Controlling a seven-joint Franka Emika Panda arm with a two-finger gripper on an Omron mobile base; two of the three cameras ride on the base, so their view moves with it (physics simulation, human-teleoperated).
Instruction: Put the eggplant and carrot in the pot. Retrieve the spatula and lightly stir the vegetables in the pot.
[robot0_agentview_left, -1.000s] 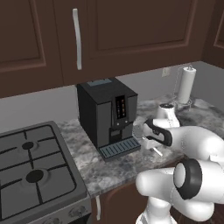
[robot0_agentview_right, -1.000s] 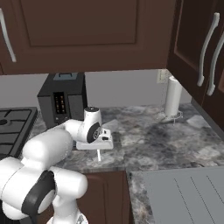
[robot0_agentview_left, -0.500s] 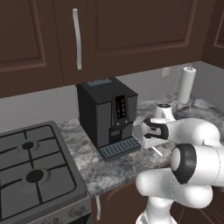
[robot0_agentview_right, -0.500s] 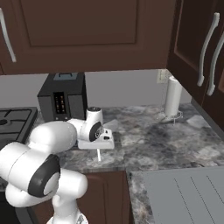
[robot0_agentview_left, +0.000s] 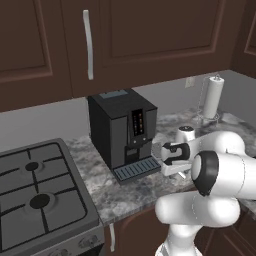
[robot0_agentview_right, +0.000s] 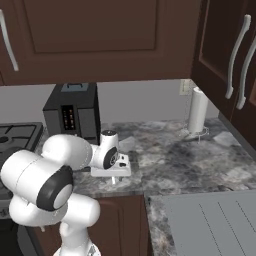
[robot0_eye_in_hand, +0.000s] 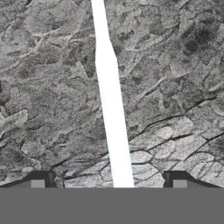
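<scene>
1. Spatula (robot0_eye_in_hand: 110, 105), a long white strip, lies flat on the marble bench (robot0_eye_in_hand: 175, 87), directly below the end effector (robot0_eye_in_hand: 109, 180).
2. Its long axis runs straight away between the two fingertips (robot0_eye_in_hand: 41, 178), crossing the gap squarely.
3. The end effector's jaws stand wide apart, holding nothing.
4. Judgement: a straight descent should straddle the handle.
</scene>
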